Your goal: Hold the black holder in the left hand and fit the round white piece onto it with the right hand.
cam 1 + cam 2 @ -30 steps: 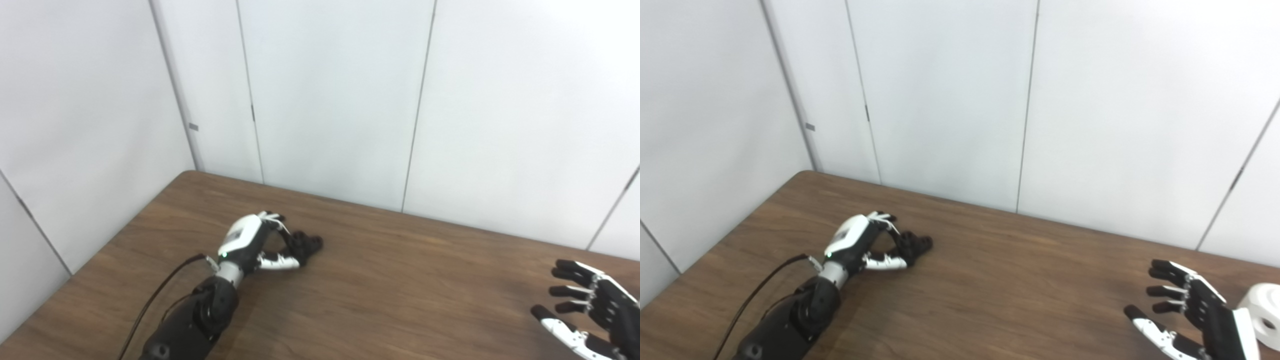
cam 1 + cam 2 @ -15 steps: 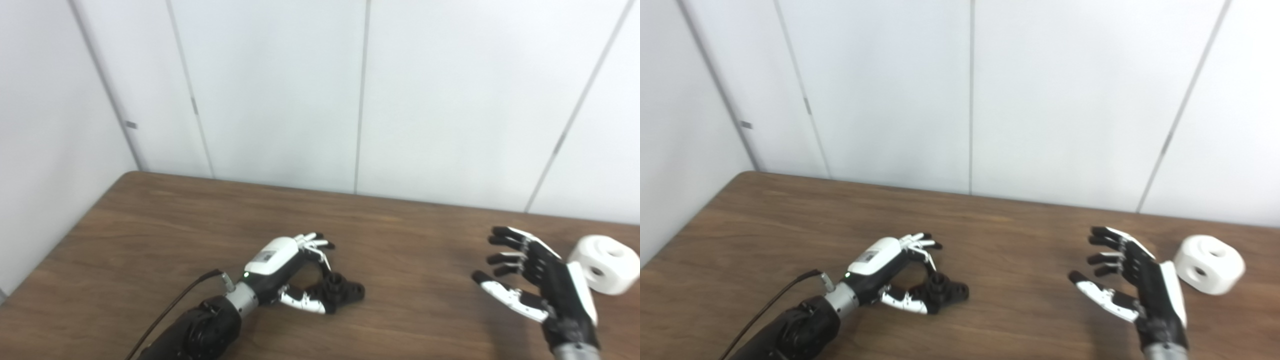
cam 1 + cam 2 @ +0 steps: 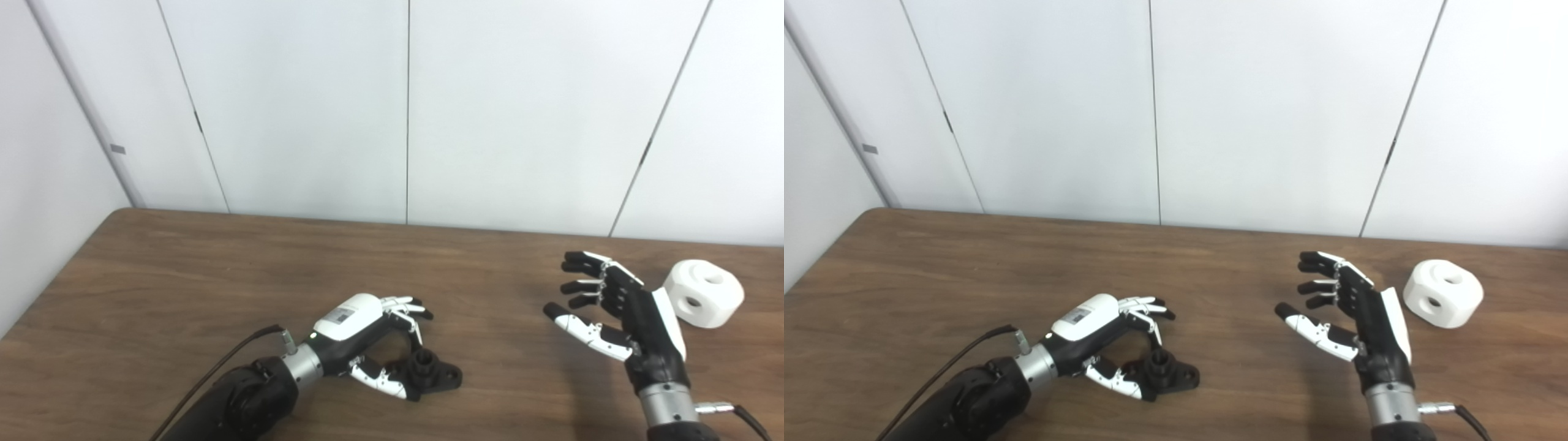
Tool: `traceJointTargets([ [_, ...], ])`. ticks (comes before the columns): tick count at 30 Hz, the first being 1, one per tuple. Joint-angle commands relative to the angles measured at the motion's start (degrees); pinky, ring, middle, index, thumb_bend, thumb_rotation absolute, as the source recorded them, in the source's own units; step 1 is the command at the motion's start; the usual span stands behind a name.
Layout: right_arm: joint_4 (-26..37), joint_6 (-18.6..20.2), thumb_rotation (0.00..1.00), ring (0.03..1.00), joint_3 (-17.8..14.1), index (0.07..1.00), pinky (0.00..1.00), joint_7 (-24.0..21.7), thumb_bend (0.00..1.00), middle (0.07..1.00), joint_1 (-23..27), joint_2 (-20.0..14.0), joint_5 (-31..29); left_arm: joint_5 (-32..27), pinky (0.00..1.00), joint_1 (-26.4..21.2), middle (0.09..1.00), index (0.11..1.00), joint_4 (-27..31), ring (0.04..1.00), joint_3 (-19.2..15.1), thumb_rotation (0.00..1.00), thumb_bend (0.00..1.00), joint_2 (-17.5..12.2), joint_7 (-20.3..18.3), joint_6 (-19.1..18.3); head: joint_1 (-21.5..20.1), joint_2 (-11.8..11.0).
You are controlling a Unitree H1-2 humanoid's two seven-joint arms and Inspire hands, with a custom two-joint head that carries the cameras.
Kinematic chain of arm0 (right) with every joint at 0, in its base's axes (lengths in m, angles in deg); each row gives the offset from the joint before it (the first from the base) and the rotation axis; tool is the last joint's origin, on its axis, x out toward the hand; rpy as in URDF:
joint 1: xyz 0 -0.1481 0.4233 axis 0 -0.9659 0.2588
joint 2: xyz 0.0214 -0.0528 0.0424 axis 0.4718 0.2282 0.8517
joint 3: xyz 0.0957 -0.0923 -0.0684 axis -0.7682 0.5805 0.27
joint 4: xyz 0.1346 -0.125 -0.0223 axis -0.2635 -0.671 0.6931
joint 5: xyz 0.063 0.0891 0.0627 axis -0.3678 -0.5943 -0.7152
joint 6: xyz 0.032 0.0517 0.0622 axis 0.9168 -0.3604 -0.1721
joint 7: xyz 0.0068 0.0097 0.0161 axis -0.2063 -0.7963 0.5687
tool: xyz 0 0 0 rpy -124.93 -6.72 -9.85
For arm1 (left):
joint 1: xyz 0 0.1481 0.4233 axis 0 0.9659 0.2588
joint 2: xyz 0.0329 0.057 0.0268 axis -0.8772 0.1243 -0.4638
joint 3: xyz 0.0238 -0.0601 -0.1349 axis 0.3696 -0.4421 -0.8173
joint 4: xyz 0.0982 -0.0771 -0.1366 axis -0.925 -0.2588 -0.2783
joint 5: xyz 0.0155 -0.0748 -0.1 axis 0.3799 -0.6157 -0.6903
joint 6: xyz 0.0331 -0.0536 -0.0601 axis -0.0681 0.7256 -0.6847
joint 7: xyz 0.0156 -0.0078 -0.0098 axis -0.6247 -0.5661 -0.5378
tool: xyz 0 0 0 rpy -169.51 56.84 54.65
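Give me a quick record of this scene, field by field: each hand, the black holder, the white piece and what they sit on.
left hand: curled around the black holder, fingers arched over it, thumb beside it; firm grasp cannot be confirmed
right hand: open, fingers spread, holding nothing
black holder: on the table, not lifted, short round post pointing up
round white piece: on the table, to the right of the right hand, untouched, holes in top and side
table: brown wood grain
fitting: not yet begun
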Motion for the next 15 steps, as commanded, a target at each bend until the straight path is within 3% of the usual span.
traceJointTargets([
  [1, 1.75, -2.44, 0.21, 0.608, -0.21, 0.713, 0.53, 0.94, 0.49, 0.721, 2.36, -0.14, 0.52, 5.49, 0.90, -0.23, 0.875, 0.482, -2.07, 0.937, 2.52, 0.06, 0.52, -0.51, -1.82, 0.88, -0.43, 0.04],
  [5, 2.97, -2.01, 0.24, 0.597, -0.97, 0.707, 0.51, 1.10, 0.49, 0.706, 2.70, -0.83, 0.83, 8.50, 0.89, -0.26, 0.876, 0.482, -4.28, 0.934, 3.16, 0.06, 0.52, -0.49, -0.46, -0.65, -1.77, -0.18],
  [9, 4.73, -1.34, 0.23, 0.588, -1.96, 0.709, 0.49, 0.54, 0.49, 0.710, 2.79, -2.33, 0.94, 4.40, 0.93, 0.89, 0.884, 0.483, -6.83, 0.958, 1.27, 0.05, 0.52, 1.33, -1.39, -4.11, -2.87, -0.36],
  [15, 7.26, -0.29, 0.31, 0.606, -2.78, 0.713, 0.50, -0.55, 0.51, 0.719, 3.53, -5.18, 1.41, 3.65, 0.96, 1.39, 0.899, 0.484, -9.49, 0.980, 0.82, 0.05, 0.52, 2.29, -0.81, -4.56, -5.71, -0.95],
])
